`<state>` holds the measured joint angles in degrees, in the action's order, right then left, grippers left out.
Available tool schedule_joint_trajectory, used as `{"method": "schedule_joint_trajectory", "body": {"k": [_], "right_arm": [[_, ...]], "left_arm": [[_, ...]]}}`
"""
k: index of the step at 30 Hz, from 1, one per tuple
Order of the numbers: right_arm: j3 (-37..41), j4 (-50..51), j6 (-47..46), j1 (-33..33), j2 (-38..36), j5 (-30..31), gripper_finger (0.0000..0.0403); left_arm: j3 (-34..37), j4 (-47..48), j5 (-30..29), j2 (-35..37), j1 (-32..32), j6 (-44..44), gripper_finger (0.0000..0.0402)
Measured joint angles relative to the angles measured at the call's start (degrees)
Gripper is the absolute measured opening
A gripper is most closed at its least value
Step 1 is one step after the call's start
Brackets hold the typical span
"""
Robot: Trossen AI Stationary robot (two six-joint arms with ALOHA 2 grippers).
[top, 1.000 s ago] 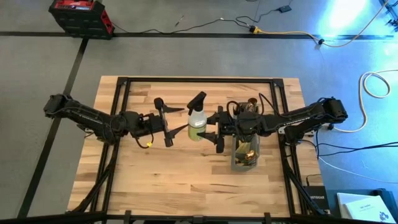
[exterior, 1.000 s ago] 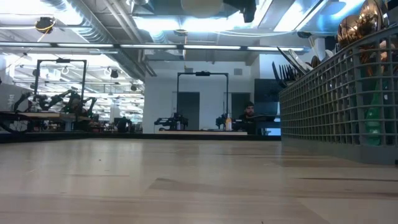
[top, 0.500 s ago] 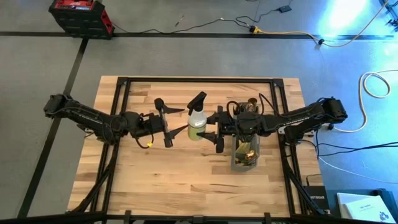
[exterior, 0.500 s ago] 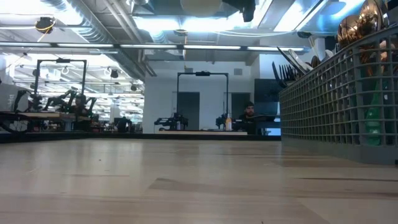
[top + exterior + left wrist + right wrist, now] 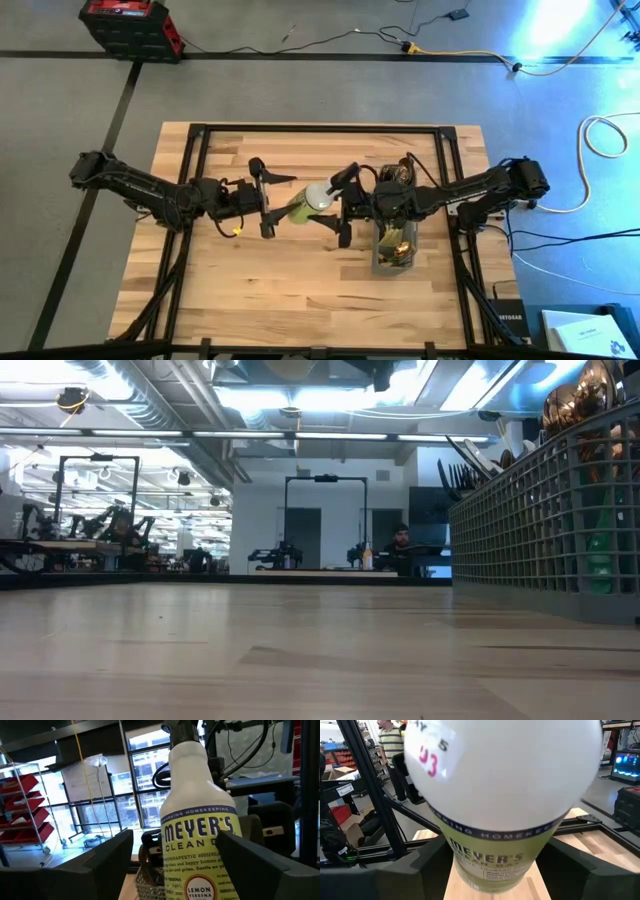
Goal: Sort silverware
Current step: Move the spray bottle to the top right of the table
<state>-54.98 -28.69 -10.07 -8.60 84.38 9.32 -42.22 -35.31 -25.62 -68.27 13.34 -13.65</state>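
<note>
Two-arm sorting station seen from above, spray bottle (image 5: 308, 203) between the arms. The bottle lay tilted, its base toward the left gripper (image 5: 266, 199) and its black nozzle toward the right gripper (image 5: 341, 205); its long axis ran across the table from one claw to the other. Both claws stood wide, their fingers flanking the bottle's body in the wrist views; the right one gripped it. The silverware (image 5: 397, 246) stood in the mesh caddy (image 5: 395, 262), just behind the right gripper and well apart from the left one, handles down, so the right arm was the nearer. One second earlier the bottle stood upright midway between the claws; the right arm had since pushed toward the left.
</note>
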Motion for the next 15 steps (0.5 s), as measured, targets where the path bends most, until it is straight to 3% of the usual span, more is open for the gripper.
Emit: {"method": "schedule_joint_trajectory", "body": {"k": [15], "right_arm": [[-1.0,-3.2,-0.2,1.5,0.8,-3.8,0.0239]], "left_arm": [[0.3,0.5,-0.1,-0.3,0.1,-0.1,0.0280]]}}
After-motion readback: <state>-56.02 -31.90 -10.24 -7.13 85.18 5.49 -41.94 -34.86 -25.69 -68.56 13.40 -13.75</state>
